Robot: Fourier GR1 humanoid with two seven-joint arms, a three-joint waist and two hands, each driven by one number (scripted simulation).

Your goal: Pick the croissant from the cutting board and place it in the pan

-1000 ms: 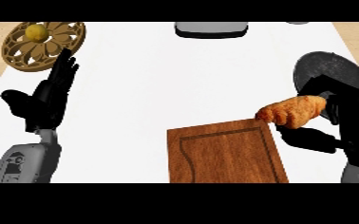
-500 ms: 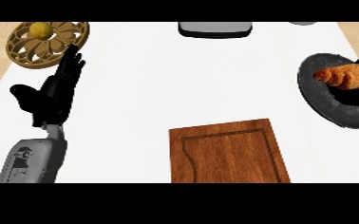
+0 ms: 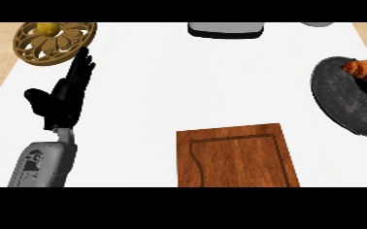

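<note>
white counter fills your view from edge to edge, with a wooden cutting board (image 3: pixel 237 155) at the lower middle and nothing lying on it. at the far right sits the dark pan (image 3: pixel 335 99), cut off by the frame, and the croissant (image 3: pixel 356 69) is still held by your right hand over its upper part, only partly in view. judged from that, the placing is not done yet; the pastry has still to be set down and let go.

your left hand (image 3: pixel 63 99) rests at the left side, fingers straight and pointing up the counter, thumb out to the side, holding nothing. only a bit of your right hand shows, at the right edge by the croissant, so you cannot tell how its fingers stand.

top left there is a carved wooden dish (image 3: pixel 72 46) with a yellow fruit (image 3: pixel 47 28) in it, well apart from the pan. a grey appliance (image 3: pixel 225 29) sits at the top middle, mostly out of frame.

if you must handle the croissant again, treat it as light, soft and flaky: it will likely crush or shed crust under a hard pinch, and the thin tips would probably snap. take it across the thick middle, fingers on one long side and thumb on the other, and lift straight up so it does not drag on the pan's rough-looking surface.
</note>
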